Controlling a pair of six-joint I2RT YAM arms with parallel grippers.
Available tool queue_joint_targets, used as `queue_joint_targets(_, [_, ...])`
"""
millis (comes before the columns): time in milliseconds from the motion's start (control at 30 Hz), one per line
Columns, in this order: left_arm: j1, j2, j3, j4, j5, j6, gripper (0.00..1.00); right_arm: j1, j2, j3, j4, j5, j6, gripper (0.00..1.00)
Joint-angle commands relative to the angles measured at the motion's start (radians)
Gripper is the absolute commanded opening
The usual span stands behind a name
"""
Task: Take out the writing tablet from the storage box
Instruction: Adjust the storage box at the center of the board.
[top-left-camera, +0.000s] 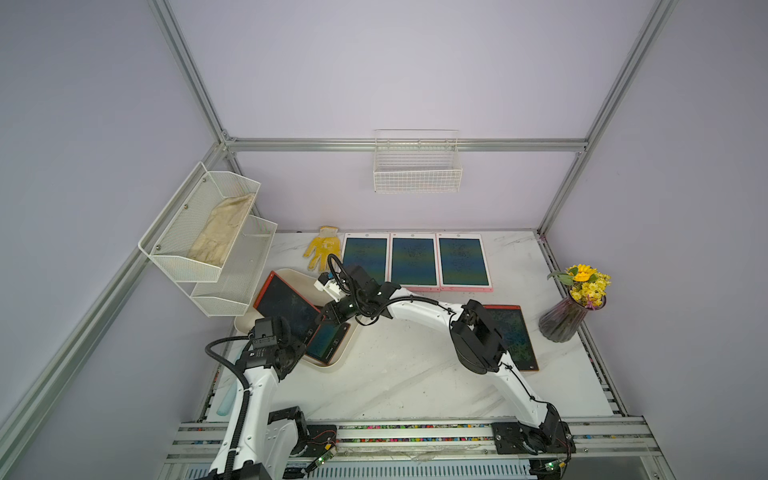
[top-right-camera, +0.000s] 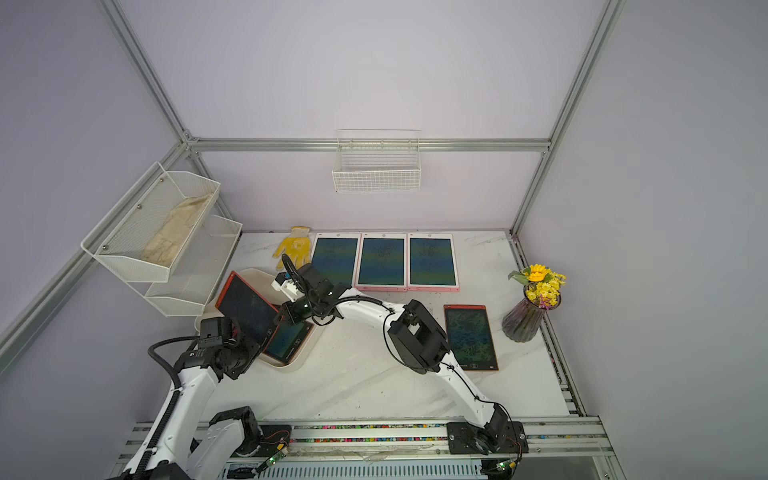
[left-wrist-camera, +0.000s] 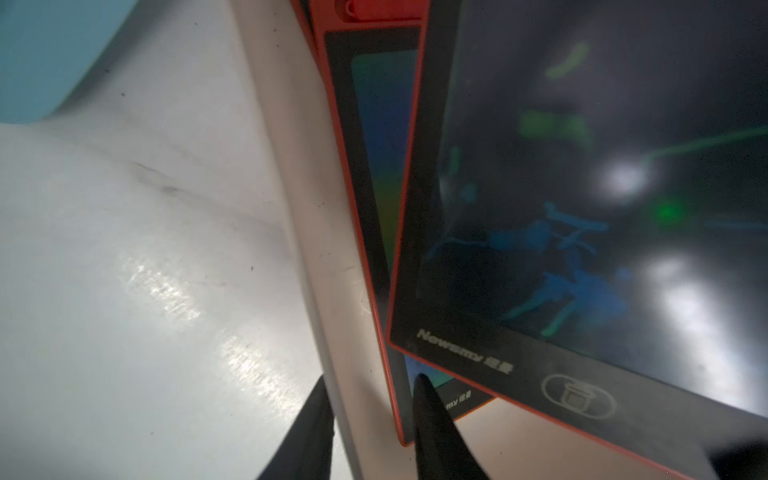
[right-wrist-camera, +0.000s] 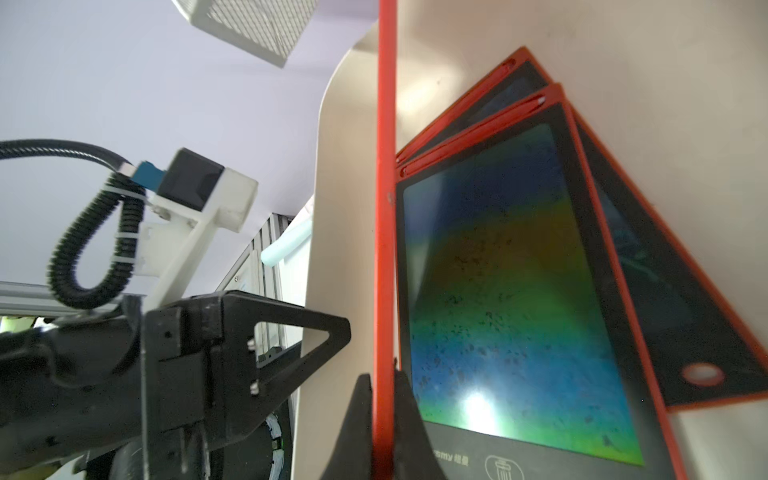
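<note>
Red-framed and dark-screened, the topmost writing tablet (top-left-camera: 286, 303) is seen tilted up out of the storage box (top-left-camera: 291, 273). One edge is pinched by the right gripper (right-wrist-camera: 384, 376), whose fingers are pressed against both faces of the thin frame. Where the tablet's lower side rests is hidden. The left gripper (left-wrist-camera: 370, 378) is placed at the box's near wall with its fingers parted, one outside the wall and one inside, above a corner of a second red tablet (left-wrist-camera: 374, 166) lying flat in the tub. Whether the wall is actually squeezed cannot be told. A third tablet (right-wrist-camera: 665, 291) is seen beneath the second. The lift-out is judged to be under way but unfinished. Next, the pinched tablet would have to be raised clear of the rim and carried to bare marble, perhaps beside the red tablet (top-left-camera: 513, 336) laid on the table (top-left-camera: 407, 374). A firm grip is called for, since so thin and slick a frame could slip or swing.
</note>
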Motion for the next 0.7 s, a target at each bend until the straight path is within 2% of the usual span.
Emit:
queue_joint_targets(0, [-0.002,-0.023,0.054,0.043,0.068,0.031,0.35,-0.021,-0.111,-0.042,0.061,0.049,-0.021,0.0])
queue_joint_targets(367, [-0.015,-0.022,0.089,0.115,0.188,0.058,0.4,-0.117,-0.331,-0.28,0.105,0.114,-0.002,0.0])
queue_joint_targets(533, [-0.081,-0.008,0.122,0.16,0.188,0.083,0.4,-0.16,-0.409,-0.354,0.123,0.104,0.008,0.0])
queue_joint_targets(667, [-0.187,0.028,0.17,0.206,0.164,0.083,0.4,-0.197,-0.464,-0.415,0.128,0.098,0.01,0.0])
